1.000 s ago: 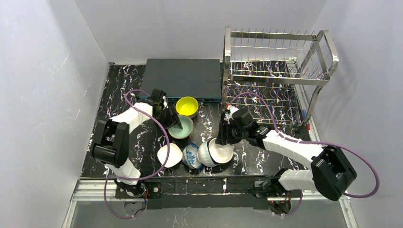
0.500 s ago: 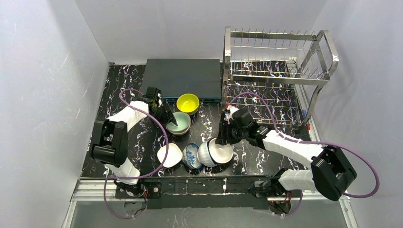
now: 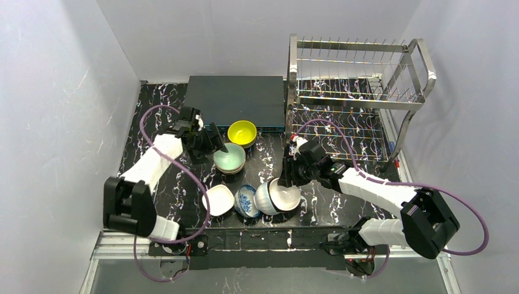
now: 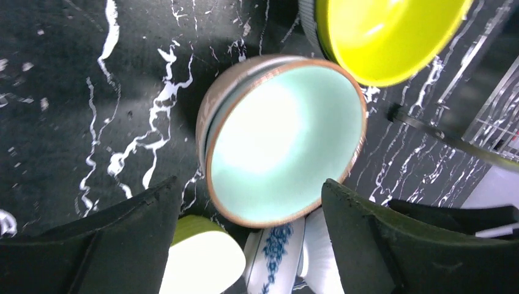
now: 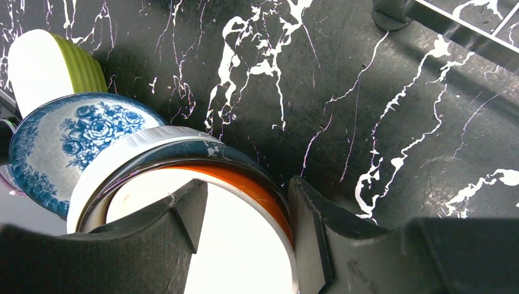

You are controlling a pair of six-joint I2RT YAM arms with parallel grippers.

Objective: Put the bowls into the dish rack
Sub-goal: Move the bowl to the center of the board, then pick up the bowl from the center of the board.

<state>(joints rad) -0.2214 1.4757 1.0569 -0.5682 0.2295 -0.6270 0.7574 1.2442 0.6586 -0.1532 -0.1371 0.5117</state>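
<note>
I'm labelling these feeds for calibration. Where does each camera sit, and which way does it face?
Top external: high behind the bases, looking down on the table; the left arm, right arm and dish rack show.
Left wrist: on the left arm, looking down past its own fingers at the pale green bowl.
Right wrist: on the right arm, looking down past its fingers at the orange-rimmed bowl.
Shared: both wrist views catch the blue floral bowl.
</note>
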